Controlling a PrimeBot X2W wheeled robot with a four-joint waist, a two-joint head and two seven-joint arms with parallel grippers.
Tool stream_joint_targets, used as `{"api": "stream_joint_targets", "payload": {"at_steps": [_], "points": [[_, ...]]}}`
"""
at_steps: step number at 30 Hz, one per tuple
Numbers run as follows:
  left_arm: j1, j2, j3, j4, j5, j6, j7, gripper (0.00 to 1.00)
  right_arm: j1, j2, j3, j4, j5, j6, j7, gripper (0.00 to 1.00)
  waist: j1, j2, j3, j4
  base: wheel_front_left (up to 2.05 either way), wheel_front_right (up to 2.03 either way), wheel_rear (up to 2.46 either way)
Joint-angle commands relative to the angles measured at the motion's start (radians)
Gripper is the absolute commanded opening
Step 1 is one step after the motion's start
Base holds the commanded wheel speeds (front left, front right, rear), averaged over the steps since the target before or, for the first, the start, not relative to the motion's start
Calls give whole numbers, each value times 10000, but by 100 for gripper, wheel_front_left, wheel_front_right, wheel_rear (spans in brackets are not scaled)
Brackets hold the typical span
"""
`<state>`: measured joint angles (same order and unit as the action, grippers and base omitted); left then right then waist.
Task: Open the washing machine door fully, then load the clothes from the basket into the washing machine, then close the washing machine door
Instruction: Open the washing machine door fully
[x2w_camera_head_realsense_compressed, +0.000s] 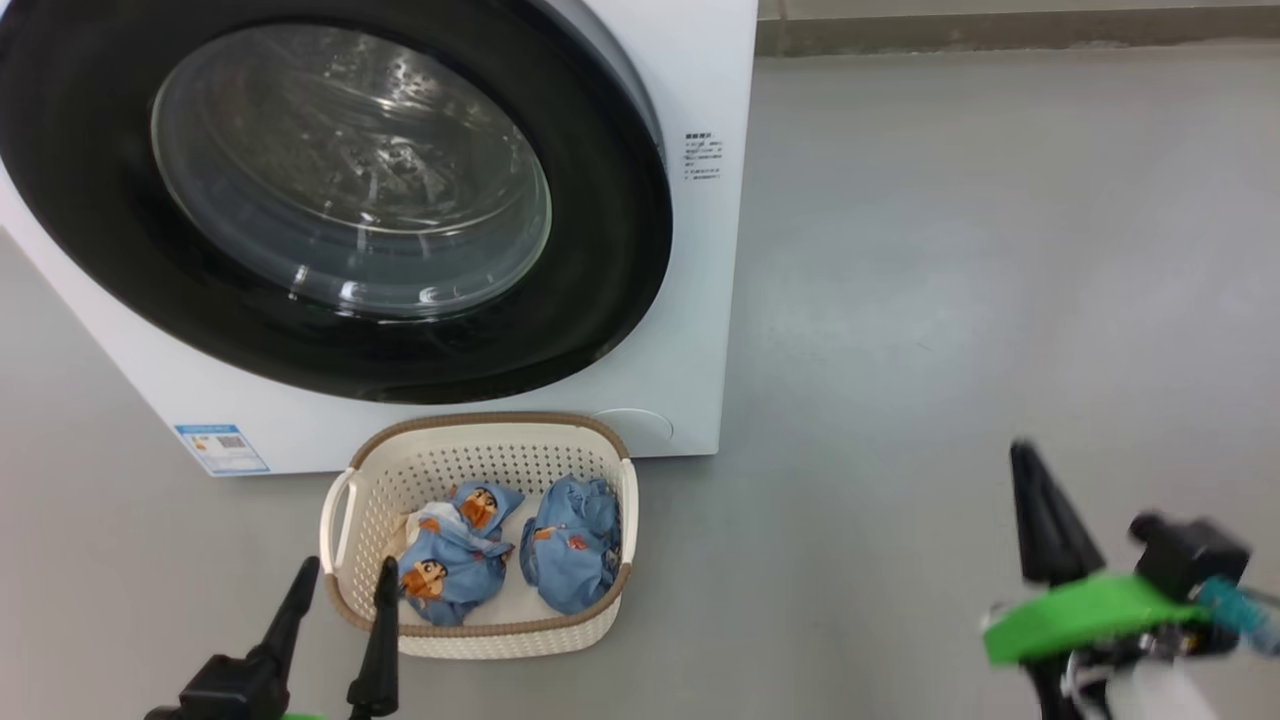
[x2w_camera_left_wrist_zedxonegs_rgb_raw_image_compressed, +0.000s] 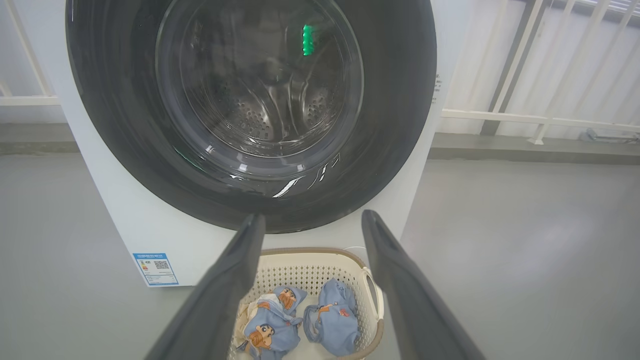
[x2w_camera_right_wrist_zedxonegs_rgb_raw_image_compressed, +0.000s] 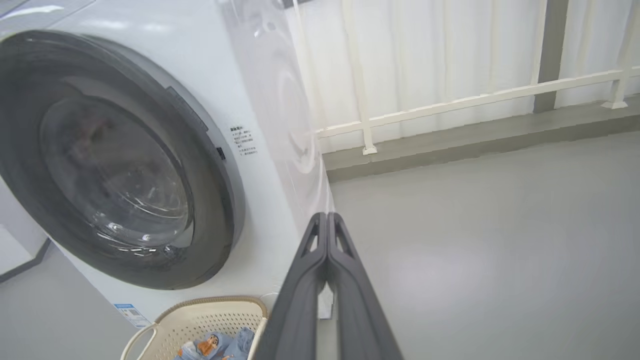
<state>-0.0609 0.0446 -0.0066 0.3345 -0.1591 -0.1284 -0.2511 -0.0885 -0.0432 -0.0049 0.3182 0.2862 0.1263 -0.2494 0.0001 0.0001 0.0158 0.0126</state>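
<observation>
Fingers of the left gripper (x2w_camera_head_realsense_compressed: 346, 575) stood wide apart, nothing between them, lower left of the head frame, tips over the near-left rim of the basket (x2w_camera_head_realsense_compressed: 480, 420). Fingers of the right gripper (x2w_camera_head_realsense_compressed: 1024, 460) were pressed tight together, holding nothing, lower right of the head frame over bare floor (x2w_camera_head_realsense_compressed: 950, 250), well apart from everything.

The washing machine door (x2w_camera_head_realsense_compressed: 600, 250) filled the upper left, and I judged it slightly ajar: its black rim stood off the washing machine (x2w_camera_head_realsense_compressed: 700, 350) in the right wrist view. So step one was not yet done. The basket sat on the floor just below the door, close against the machine's front. The clothes (x2w_camera_head_realsense_compressed: 455, 560) were both inside it, one bundle left, one right (x2w_camera_head_realsense_compressed: 575, 545).

Risks as I saw them:
- The glossy rim gave little purchase, so the pinched right fingers could skid off its edge instead of catching it.
- I could see a dark notch on the rim's right side in the right wrist view. I couldn't tell whether it was the catch, and hooking the wrong spot would stall the pull.
- The left gripper hung in front of the door's lower part, so a swinging door could hit it.
- Bumping the basket would shift the clothes.
</observation>
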Motion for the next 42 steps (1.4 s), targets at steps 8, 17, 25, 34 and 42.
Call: {"api": "stream_joint_targets", "payload": {"at_steps": [8,17,25,34,42], "points": [[-589,60,12,-242,-400,15,-107,100,-2718,-73,262,-560,3688,44,-124,0,-1,-1,533,482,0,0,0],[-1168,58,-478,-346,-926,249,-107,100,-5165,-103,-265,-241,7753,44,-124,0,-1,-1,1414,1342,0,0,0],[-1531,57,-895,-469,-1306,421,-107,100,-6076,-1397,904,-371,10730,44,143,0,-1,-1,2060,1960,0,0,0],[-1979,57,-1308,-488,-1595,475,-107,100,-7236,-3027,2472,-72,12171,44,2178,0,-1,-1,2885,2472,0,0,0],[-2358,57,-1814,-458,-1869,538,-107,100,-8486,-3694,3241,375,12675,44,3804,0,-1,-1,3571,2831,0,0,0]]}}
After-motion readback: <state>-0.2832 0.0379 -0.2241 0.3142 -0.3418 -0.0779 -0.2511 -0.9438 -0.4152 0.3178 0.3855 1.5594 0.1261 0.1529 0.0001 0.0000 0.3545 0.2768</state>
